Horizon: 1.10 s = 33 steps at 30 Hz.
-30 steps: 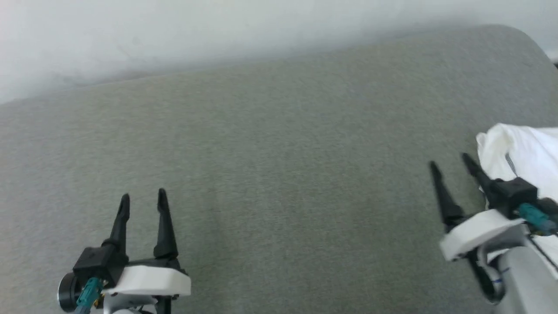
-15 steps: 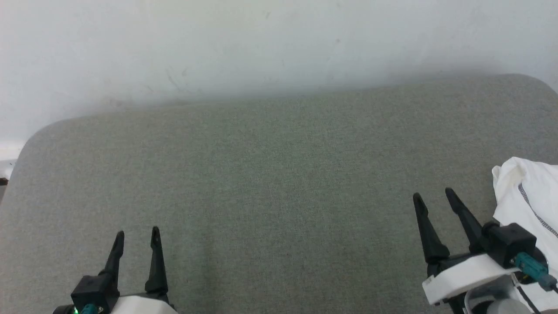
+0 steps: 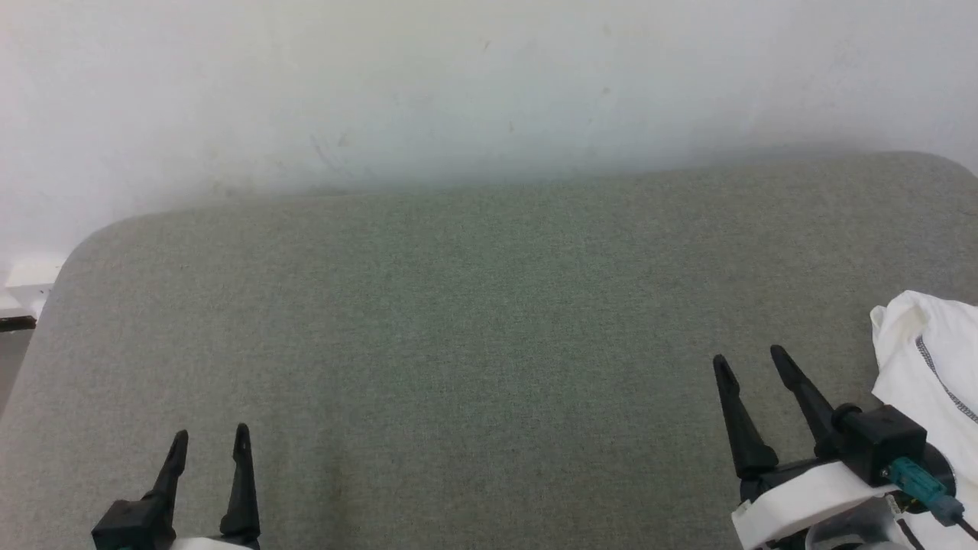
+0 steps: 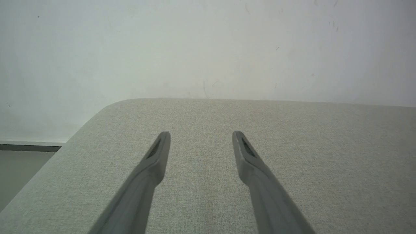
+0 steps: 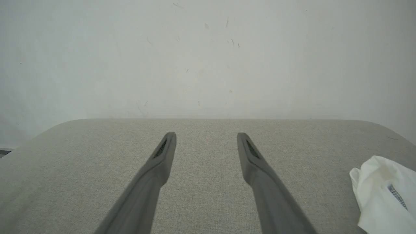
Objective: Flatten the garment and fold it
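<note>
The garment [image 3: 928,367] is a crumpled white shirt with a dark stitched seam, lying at the right edge of the grey surface; it also shows in the right wrist view as the garment [image 5: 383,195] at the lower right. My right gripper [image 3: 749,363] is open just left of it, with nothing between its fingers, as the right gripper [image 5: 206,136] also shows from the wrist. My left gripper [image 3: 210,439] is open and empty at the lower left, seen from its wrist as the left gripper [image 4: 201,135].
The grey fabric-covered surface [image 3: 458,321] spreads wide, with rounded far corners. A white wall [image 3: 458,84] rises right behind it. Floor and a baseboard [image 3: 15,305] show past the left corner.
The head camera has tilted up and turned, so more wall shows and both grippers sit lower in the picture. Both grippers stay open and empty.
</note>
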Available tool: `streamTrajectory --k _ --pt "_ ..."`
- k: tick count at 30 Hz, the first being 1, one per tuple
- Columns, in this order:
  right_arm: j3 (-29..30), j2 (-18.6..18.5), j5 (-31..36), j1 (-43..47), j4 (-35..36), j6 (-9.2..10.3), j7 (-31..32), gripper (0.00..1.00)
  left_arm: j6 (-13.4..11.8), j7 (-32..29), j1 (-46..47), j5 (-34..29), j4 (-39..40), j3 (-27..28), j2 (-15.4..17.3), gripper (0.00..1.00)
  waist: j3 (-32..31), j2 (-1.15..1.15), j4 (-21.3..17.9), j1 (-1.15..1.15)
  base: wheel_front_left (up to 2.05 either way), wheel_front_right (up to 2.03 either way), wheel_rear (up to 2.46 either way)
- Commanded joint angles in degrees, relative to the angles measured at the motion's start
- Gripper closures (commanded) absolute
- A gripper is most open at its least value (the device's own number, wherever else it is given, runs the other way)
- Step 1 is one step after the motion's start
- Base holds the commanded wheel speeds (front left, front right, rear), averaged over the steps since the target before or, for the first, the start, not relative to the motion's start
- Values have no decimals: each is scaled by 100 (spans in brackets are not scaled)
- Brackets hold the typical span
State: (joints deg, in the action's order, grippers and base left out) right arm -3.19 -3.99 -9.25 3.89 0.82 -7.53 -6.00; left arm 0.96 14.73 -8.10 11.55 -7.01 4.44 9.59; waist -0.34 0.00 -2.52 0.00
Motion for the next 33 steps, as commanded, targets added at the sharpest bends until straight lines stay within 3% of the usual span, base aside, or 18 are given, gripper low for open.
streamTrajectory --k 1,4,5,33 --pt "-6 24 41 60 35 4 16 0 35 27 -20 26 -17 18 23 0 -9 0 8 0 0 0 0" --pt "-12 35 57 95 48 4 36 0 67 27 -6 16 -18 6 9 0 -7 0 20 0 0 0 0" --pt "-13 15 20 18 20 0 38 100 36 -6 1 -1 0 -6 -6 100 -9 0 19 0 0 0 0" --pt "51 33 199 -64 -5 0 154 100 10 -302 162 -230 139 -97 -143 100 -1 0 66 0 0 0 0"
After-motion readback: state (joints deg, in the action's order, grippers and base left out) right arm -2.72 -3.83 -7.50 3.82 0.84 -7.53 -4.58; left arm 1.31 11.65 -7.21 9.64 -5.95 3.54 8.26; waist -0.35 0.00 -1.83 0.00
